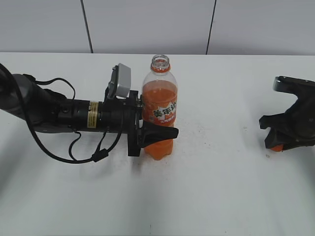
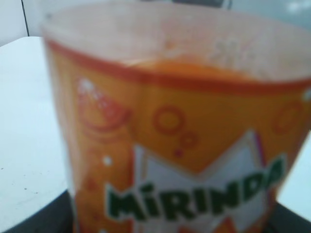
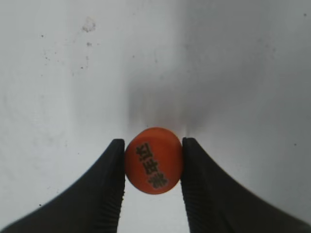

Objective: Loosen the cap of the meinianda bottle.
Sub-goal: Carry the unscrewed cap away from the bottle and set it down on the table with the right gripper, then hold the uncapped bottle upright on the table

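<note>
The meinianda bottle (image 1: 159, 110) stands upright mid-table with orange drink, an orange label and an open mouth with no cap on it. My left gripper (image 1: 156, 133) comes in from the left and is shut on the bottle's lower body. The label fills the left wrist view (image 2: 184, 160). My right gripper (image 3: 153, 160) is shut on the small orange cap (image 3: 153, 166), which bears dark characters on top. It holds the cap low over the table at the far right, where the cap shows in the exterior view (image 1: 277, 147).
The white table (image 1: 221, 187) runs across the whole view, with a grey panelled wall (image 1: 147, 24) behind it. The left arm and its cables (image 1: 64, 118) lie across the table's left side.
</note>
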Robot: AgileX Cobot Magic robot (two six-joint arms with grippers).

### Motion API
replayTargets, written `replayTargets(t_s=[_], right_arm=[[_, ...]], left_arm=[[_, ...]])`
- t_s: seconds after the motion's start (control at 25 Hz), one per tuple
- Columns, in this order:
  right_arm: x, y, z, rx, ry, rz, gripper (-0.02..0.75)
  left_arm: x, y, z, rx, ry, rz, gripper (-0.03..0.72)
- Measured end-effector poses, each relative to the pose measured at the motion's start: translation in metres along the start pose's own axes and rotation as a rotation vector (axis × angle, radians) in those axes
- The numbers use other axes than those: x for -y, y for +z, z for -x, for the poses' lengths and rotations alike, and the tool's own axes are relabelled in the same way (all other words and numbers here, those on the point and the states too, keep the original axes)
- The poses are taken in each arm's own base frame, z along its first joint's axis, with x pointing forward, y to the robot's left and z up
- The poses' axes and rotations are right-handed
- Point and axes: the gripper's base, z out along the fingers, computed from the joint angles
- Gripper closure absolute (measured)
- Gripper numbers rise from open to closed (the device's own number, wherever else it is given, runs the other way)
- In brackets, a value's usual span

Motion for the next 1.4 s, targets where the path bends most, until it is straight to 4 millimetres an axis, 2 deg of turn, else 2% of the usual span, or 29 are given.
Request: replayTargets(t_s=[0.4,0.48,0.68,0.88,1.0,1.24,1.4], right_arm=[[0.002,0.007,-0.003,-0.031,-0.019,-0.01,0.463],[0.002,0.008,-0.003,-0.035,-0.021,-0.011,0.426],[0.002,0.007,-0.004,-0.05,-0.022,-0.009,0.246],[0.0,0.005,-0.007,-0.091,-0.007,0.01,0.213],[-0.004,-0.008,0.0,-0.07,-0.009,0.024,0.214],[-0.012,-0.053,0.023,0.059,-0.036,0.042,0.214],[-0.015,-0.07,0.026,0.112,-0.034,0.055,0.214]], left_arm=[[0.0,0.0,0.0,0.0,0.0,0.0,0.273],[0.0,0.0,0.0,0.0,0.0,0.0,0.273],[0.0,0.0,0.0,0.0,0.0,0.0,0.273],[0.0,0.0,0.0,0.0,0.0,0.0,0.273],[0.0,0.0,0.0,0.0,0.0,0.0,0.273],[0.0,0.0,0.0,0.0,0.0,0.0,0.267],[0.001,0.0,0.0,-0.003,0.003,-0.007,0.174]])
